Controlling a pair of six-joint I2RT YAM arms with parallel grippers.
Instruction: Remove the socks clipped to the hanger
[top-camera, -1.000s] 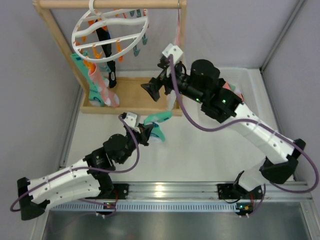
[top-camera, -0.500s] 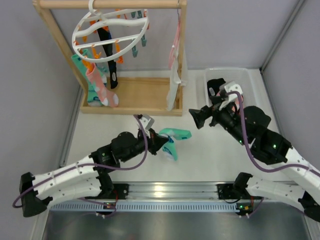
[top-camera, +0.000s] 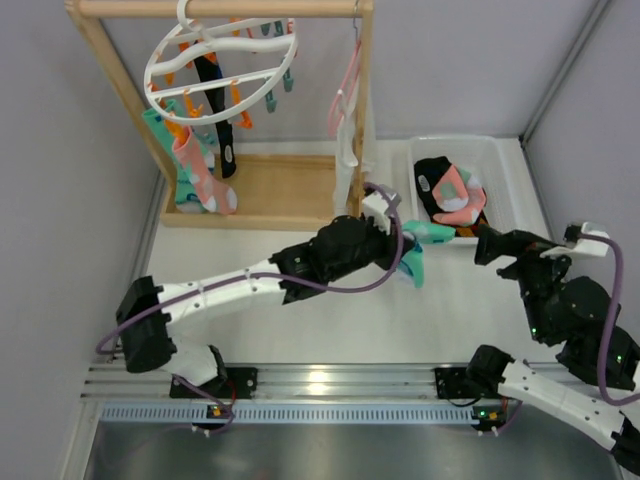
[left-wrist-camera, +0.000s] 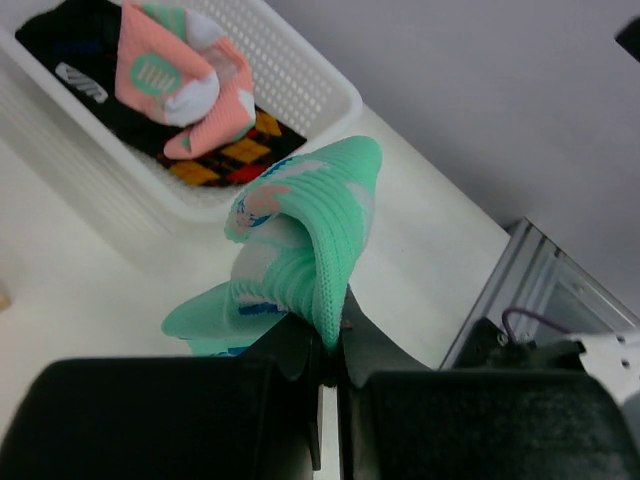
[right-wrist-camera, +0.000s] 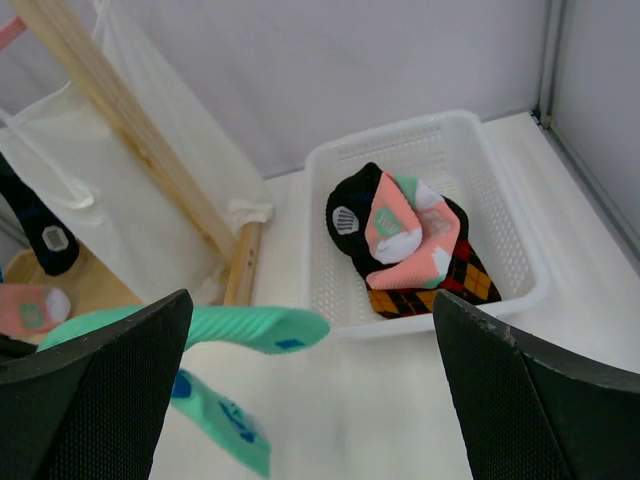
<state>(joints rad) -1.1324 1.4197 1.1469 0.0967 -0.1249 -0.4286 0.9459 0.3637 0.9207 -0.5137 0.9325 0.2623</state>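
Observation:
My left gripper (top-camera: 398, 247) is shut on a mint-teal sock (top-camera: 418, 250) and holds it above the table just left of the white basket (top-camera: 500, 150). In the left wrist view the sock (left-wrist-camera: 300, 235) is pinched near its middle between my fingers. The right wrist view shows it (right-wrist-camera: 240, 328) hanging in front of the basket. The white ring hanger (top-camera: 215, 60) hangs from the wooden rack with a black sock (top-camera: 218, 115), a salmon-pink sock (top-camera: 200, 175) and a mint-teal sock (top-camera: 165, 135) clipped on. My right gripper (top-camera: 492, 245) is open and empty, right of the held sock.
The basket holds a black sock, a salmon-pink sock (top-camera: 460, 195) and a diamond-patterned sock (right-wrist-camera: 450, 280). A white and pink cloth (top-camera: 348, 120) hangs from the rack's right post. The wooden rack base (top-camera: 270, 190) lies at the back left.
My left arm has carried the mint-teal sock from the table's middle rightwards to the basket's edge. My right arm has drawn back to the right and nearer its base.

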